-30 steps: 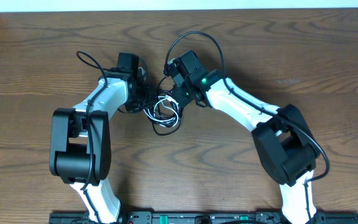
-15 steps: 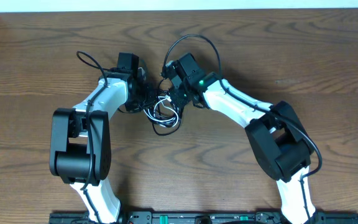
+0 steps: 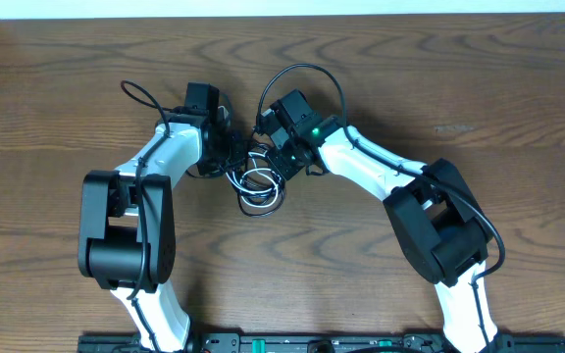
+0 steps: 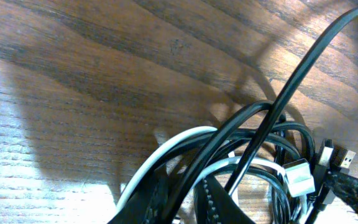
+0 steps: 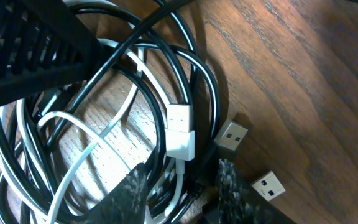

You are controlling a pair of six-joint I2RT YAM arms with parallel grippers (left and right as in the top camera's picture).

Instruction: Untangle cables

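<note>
The cables lie as one tangled coil on the wooden table [image 3: 479, 98], between my two grippers. The black cable [image 3: 260, 203] loops round the white cable [image 3: 255, 178]. My left gripper [image 3: 231, 157] meets the coil from the left. In the left wrist view this gripper [image 4: 188, 205] is shut on strands of the black cable [image 4: 253, 134], with a white plug [image 4: 300, 177] to the right. My right gripper [image 5: 179, 193] is open, its fingers astride black and white strands. A white connector [image 5: 180, 132] lies just beyond them.
Two silver USB plugs [image 5: 232, 137] [image 5: 268, 185] lie on the wood right of the coil. The left gripper's ribbed finger [image 5: 23, 56] crosses the top left of the right wrist view. Thick arm wires arch above each wrist [image 3: 302, 71] [image 3: 140, 93].
My right gripper's jaws have spread apart and it has sunk a little toward the coil. The left gripper holds as before.
</note>
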